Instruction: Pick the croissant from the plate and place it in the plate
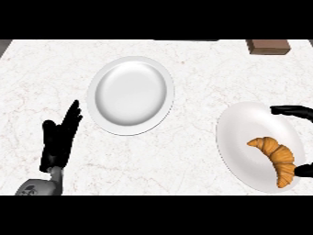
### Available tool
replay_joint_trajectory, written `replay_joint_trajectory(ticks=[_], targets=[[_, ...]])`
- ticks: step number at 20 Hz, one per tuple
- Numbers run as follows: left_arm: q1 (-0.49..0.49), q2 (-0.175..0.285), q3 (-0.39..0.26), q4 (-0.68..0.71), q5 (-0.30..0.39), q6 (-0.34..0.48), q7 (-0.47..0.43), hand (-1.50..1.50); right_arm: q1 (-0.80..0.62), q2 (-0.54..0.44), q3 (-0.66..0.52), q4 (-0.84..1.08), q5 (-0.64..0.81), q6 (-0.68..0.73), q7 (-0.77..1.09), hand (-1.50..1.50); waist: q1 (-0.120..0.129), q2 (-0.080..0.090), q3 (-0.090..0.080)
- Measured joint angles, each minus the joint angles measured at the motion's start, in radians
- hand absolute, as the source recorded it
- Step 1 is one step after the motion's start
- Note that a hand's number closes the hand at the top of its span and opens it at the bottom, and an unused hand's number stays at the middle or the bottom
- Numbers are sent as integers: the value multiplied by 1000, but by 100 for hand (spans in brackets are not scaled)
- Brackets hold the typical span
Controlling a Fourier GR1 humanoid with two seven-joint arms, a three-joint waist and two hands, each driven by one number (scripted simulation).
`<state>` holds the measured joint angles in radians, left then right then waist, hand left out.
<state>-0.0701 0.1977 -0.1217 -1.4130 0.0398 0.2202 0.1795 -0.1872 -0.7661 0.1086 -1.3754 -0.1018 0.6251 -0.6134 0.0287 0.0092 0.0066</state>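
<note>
- Right hand: enters at the right edge and is only partly in view. It is released, fingers spread wide, grasping nothing. One dark part reaches over the upper right rim of the right plate. Another part shows lower down, just beside the lower end of the croissant. Whether that part touches the croissant cannot be told.
- Croissant: lies on the right plate, in its lower right portion. It is curved, with one tip towards the plate's middle and the other towards the lower rim. It sits between the two visible parts of the right hand.
- Right plate: white, set on the counter at the right side of the view.
- Centre plate: white, placed up and to the left of the right plate. The two are apart, with marble showing between their rims.
- Left hand: at lower left, fingers straight and pointing up, released and resting. It is left of the centre plate, near its rim but not touching.
- Brown block: at the counter's far right corner, well apart from both plates and both hands.
- Counter: white veined marble, bearing all items listed.
</note>
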Motion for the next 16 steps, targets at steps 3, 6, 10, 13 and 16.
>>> replay_joint_trajectory(ticks=[3,6,10,13,16], targets=[[-10,6,7,-2,7,-9,12,0,-33,-58,34,6,117,-61,-72,-150,2,-1,-1],[-11,-2,-6,-14,-10,2,25,0,-65,-106,90,26,220,-112,-124,-150,4,-1,-3],[-7,-10,-12,-9,-22,8,16,0,-97,-162,199,44,349,-154,-159,-150,7,-1,-4],[-6,-4,-4,-6,-20,2,13,0,-127,-191,275,66,423,-174,-176,-150,8,-1,-5],[-11,-1,6,-4,-19,1,21,0,-167,-203,329,107,472,-187,-199,-150,4,-2,-5]])
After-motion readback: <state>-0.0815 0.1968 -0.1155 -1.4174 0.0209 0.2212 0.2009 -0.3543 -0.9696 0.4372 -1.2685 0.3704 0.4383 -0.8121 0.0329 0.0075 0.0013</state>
